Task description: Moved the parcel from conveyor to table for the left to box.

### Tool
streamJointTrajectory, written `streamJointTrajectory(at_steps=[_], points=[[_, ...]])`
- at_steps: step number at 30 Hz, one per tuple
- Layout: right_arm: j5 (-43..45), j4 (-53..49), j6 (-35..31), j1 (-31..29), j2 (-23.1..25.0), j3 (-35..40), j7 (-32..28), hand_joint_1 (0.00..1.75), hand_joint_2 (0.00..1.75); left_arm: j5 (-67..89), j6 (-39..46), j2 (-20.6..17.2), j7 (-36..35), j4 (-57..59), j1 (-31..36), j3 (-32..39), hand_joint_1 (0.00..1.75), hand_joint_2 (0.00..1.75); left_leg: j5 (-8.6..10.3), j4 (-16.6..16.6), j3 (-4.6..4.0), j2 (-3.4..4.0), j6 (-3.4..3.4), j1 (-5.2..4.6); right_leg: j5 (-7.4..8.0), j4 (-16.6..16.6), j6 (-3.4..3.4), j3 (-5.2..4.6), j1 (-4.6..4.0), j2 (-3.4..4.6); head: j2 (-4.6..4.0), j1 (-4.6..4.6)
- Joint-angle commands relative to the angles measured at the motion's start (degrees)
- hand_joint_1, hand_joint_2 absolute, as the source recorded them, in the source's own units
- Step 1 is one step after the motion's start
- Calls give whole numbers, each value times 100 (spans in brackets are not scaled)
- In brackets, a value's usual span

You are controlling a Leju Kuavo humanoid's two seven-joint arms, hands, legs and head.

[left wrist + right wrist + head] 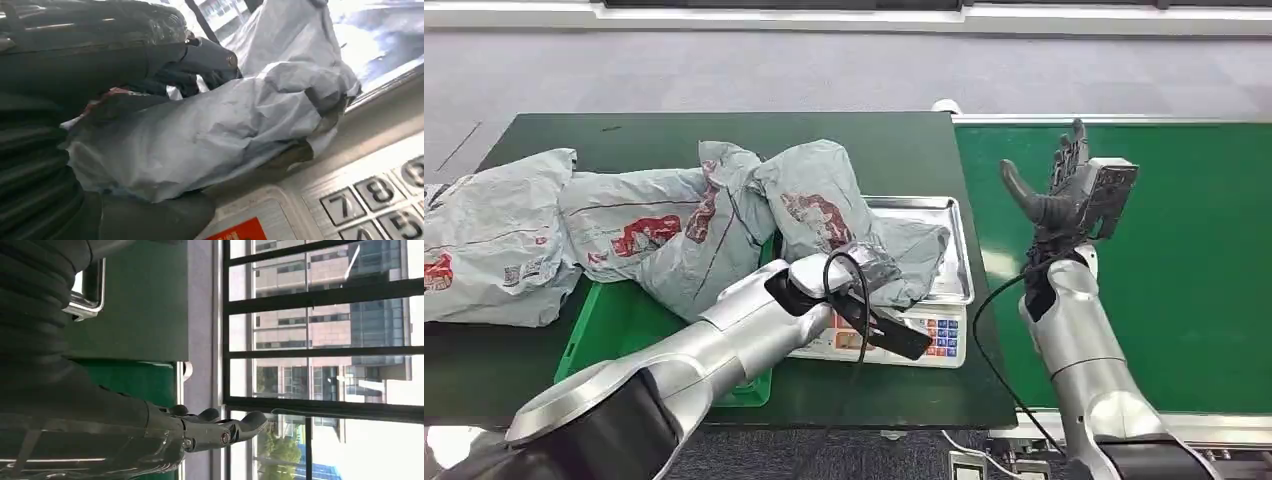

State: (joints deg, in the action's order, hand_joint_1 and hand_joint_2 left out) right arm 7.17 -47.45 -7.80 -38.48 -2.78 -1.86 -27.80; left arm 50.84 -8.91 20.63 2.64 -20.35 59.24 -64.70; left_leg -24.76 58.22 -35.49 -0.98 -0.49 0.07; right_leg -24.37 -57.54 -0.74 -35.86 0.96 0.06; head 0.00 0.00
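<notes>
Gripping a grey parcel (pixel 879 262) at frame centre over the scale (pixel 924 335), the left hand (pixel 165 75) has its fingers mostly hidden under crumpled plastic. Keypad digits 7, 8, 5 readable; parcel's red print illegible. Right hand (pixel 1069 190) spread, holding nothing, above the green conveyor (pixel 1194 260). More parcels (pixel 544 230) crowd the left side of the table (pixel 624 135).

Even bright daylight; wrist views glare-washed, blurred.

Grey crumpled parcel (pixel 864 245) on scale (pixel 944 290); beside others.
</notes>
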Motion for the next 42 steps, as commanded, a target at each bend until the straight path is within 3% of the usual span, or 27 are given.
streamJointTrajectory(at_steps=[1, 8, 12, 18, 26, 27, 28, 42], points=[[-36, 156, -6, -323, 237, -1, 117, 0, 175, 36, 569, -63, -166, 220, 363, -400, 175, 175, 1, 5, 1, 28, 1, 2, 11, -1, 1, -4, -3, 20, 0, 0], [-152, -210, -118, -138, 283, -166, 225, 0, 175, -423, 1796, -63, -128, -307, 505, 143, 175, 175, 15, 9, -11, 8, 3, 0, 19, -6, -2, -10, -2, 1, 0, 0], [-135, -350, 47, 32, 208, -318, 293, 0, 175, -1157, 1216, -63, 209, -704, 644, 355, 175, 175, 16, 8, -9, -8, 4, 0, 16, -4, -3, -6, -1, -14, 0, 0], [-135, -368, 115, 77, 185, -355, 282, 0, 175, -1385, 1140, -63, 346, -713, 678, 331, 175, 175, 11, 3, 1, 3, 2, -4, 14, 0, -2, 0, 2, 3, 0, 0], [22, -710, 320, 447, -25, -459, 340, 0, 175, -1560, 161, -63, 444, -518, 713, -354, 175, 175, 7, -2, 10, -3, 1, -1, 10, 12, 1, 9, -2, -4, 0, 0], [48, -717, 352, 460, -40, -456, 357, 0, 175, -1569, -52, -63, 489, -426, 682, -447, 152, 175, 6, -4, 16, 2, 0, -3, 9, 12, 1, 13, -1, -1, 0, 0], [90, -703, 422, 457, -51, -447, 383, 0, 175, -1549, -246, -63, 538, -349, 661, -545, 0, 175, 7, 1, 6, 1, 0, 0, 10, 8, 0, 4, -3, 0, 0, 0], [108, -636, 465, 387, -30, -399, 391, 0, 175, -1572, -341, -63, 634, -174, 609, -647, 0, 175, 7, -1, 4, 9, 0, -4, 10, 5, -1, -2, 2, 10, 0, 0]])
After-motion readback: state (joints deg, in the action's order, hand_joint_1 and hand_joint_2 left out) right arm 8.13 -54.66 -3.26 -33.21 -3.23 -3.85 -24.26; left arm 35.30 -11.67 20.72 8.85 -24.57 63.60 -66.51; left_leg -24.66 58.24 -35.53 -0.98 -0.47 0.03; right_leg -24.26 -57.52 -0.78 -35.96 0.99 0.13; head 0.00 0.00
